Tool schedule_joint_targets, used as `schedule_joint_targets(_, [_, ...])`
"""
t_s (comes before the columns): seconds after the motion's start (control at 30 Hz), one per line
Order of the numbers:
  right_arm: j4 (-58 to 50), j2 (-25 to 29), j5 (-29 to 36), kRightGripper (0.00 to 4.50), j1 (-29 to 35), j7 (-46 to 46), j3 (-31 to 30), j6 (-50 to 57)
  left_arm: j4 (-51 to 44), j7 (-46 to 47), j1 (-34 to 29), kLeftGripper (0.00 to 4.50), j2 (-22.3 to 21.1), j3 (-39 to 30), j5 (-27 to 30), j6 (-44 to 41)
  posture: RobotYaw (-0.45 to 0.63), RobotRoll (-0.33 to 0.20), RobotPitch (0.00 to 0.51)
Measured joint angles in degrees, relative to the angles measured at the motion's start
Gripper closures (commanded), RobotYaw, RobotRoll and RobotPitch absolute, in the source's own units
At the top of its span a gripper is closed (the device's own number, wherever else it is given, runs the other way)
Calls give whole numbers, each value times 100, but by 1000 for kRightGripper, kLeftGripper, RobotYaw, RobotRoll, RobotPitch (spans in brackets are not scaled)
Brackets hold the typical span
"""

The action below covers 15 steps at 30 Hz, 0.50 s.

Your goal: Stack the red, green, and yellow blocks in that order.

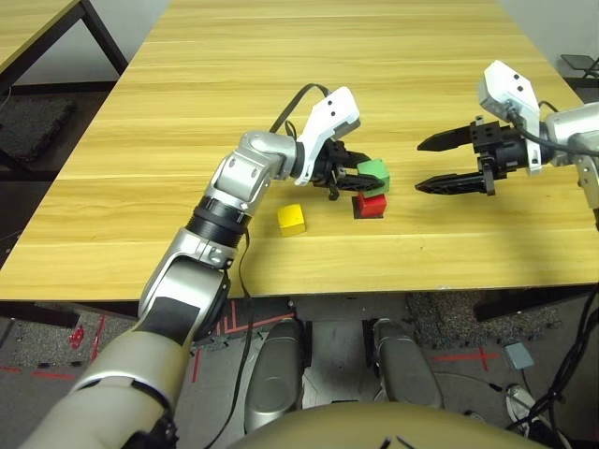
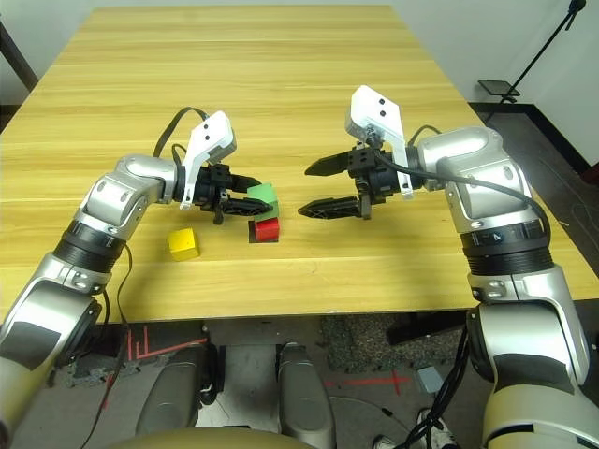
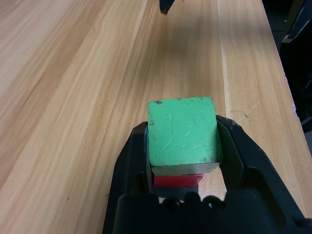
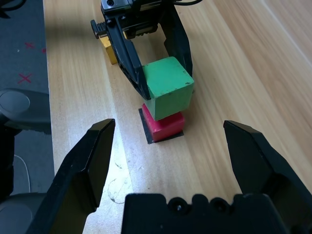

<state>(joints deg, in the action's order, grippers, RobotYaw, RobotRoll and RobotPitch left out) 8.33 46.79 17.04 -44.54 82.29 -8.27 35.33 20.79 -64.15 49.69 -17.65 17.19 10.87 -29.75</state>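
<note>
Green first, left eye view: saw the left gripper (image 1: 372,171) gripping the green block (image 1: 378,172) over the red block (image 1: 372,208), beside the yellow block (image 1: 291,220). Right eye view: saw the right gripper (image 2: 304,191) wide open. Right wrist view: saw red on the black patch (image 4: 146,128).

This looks like a robotics lab. The landmark is the wood-grain tabletop (image 1: 281,94), with plain pale walls (image 2: 271,14) beyond its far edge. Below its near edge lies a grey floor (image 2: 84,398) marked with strips and crosses of red tape (image 2: 173,347). Black cables (image 2: 449,393) hang below the near edge, at the robot's right. Past the tabletop's right side stands a thin black pole (image 2: 538,56), and past its left side another wood-topped table (image 1: 28,28) on black legs.
</note>
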Motion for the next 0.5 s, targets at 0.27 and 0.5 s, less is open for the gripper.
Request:
schedule_joint_targets(0.27, [-157, 16, 12, 0, 79, -110, 5, 123, 326, -118, 0, 2465, 110, 34, -123, 348, 141, -82, 102])
schedule_joint_targets(0.5, [-172, 17, 26, 0, 124, -185, 21, 165, 341, -166, 0, 2465, 111, 37, -156, 454, 140, -77, 102])
